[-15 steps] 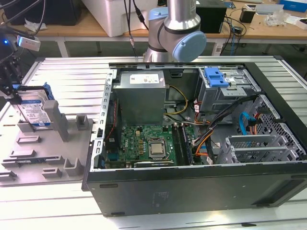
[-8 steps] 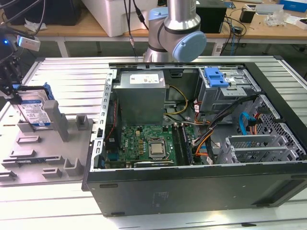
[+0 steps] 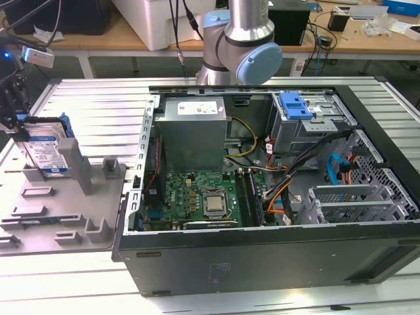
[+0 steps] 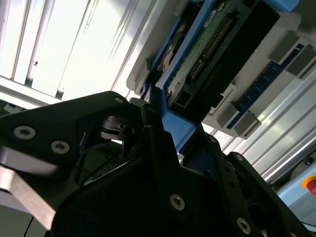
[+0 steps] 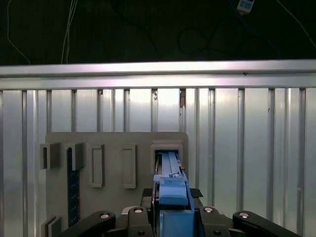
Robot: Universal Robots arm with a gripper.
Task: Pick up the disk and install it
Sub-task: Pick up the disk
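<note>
Clamping disk (image 3: 49,154), end effector (image 5: 173,202) half-cropped.

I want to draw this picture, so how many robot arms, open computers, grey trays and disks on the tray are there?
Robot arms: 2
Open computer: 1
Grey tray: 1
Disk on the tray: 1
Total: 5

An open computer case (image 3: 262,259) lies beside a grey slotted fixture (image 3: 65,205) on a ribbed metal table (image 3: 85,105).
</note>
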